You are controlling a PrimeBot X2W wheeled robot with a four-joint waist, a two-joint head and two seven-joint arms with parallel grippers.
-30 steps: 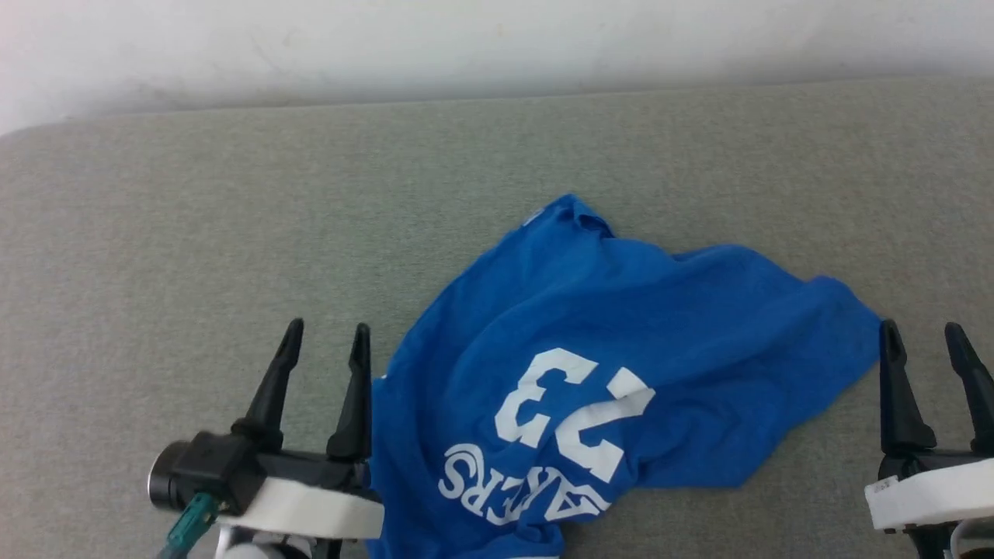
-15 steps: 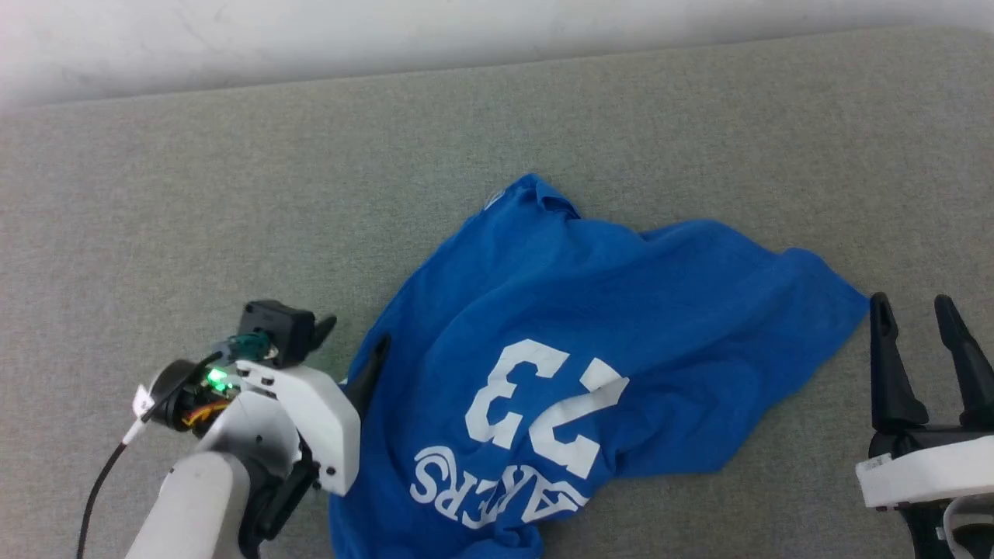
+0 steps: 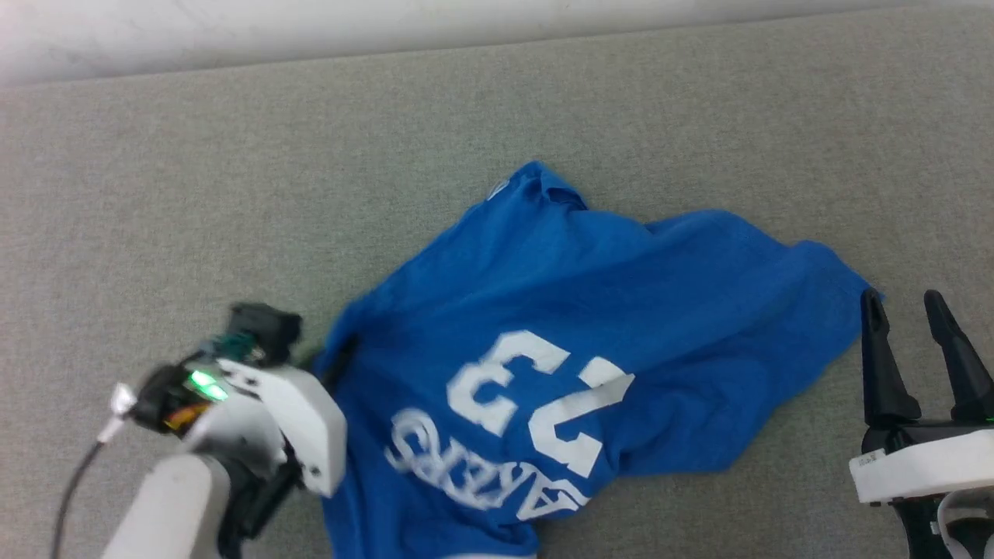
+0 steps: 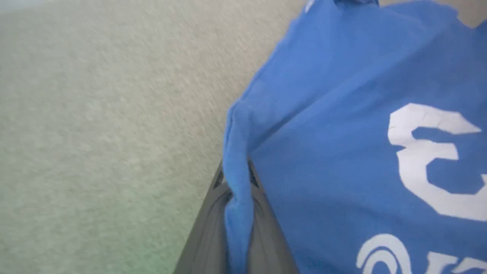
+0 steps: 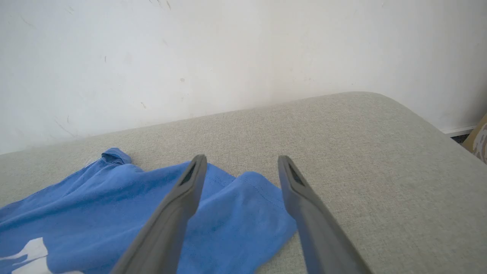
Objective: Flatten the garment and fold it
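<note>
The garment (image 3: pixel 590 326), a royal-blue T-shirt with white "23" and lettering facing up, lies crumpled on the grey cushion (image 3: pixel 233 194). My left gripper (image 3: pixel 330 359) is at its left edge, shut on a pinched fold of blue cloth. In the left wrist view the fold of the garment (image 4: pixel 234 190) is squeezed between the two fingers of my left gripper (image 4: pixel 236 179). My right gripper (image 3: pixel 905 307) stands open by the garment's right corner, holding nothing. In the right wrist view the open fingers of my right gripper (image 5: pixel 241 161) hover above the blue corner of the garment (image 5: pixel 243 213).
A white wall (image 3: pixel 388 23) runs along the cushion's far edge. In the right wrist view the cushion (image 5: pixel 380 160) rounds off and drops away at the right, with a brown object (image 5: pixel 480 139) beyond it.
My left gripper has turned in toward the garment and shut on its left edge. That edge now pulls out to the left. The head view has shifted. The right gripper stays open.
</note>
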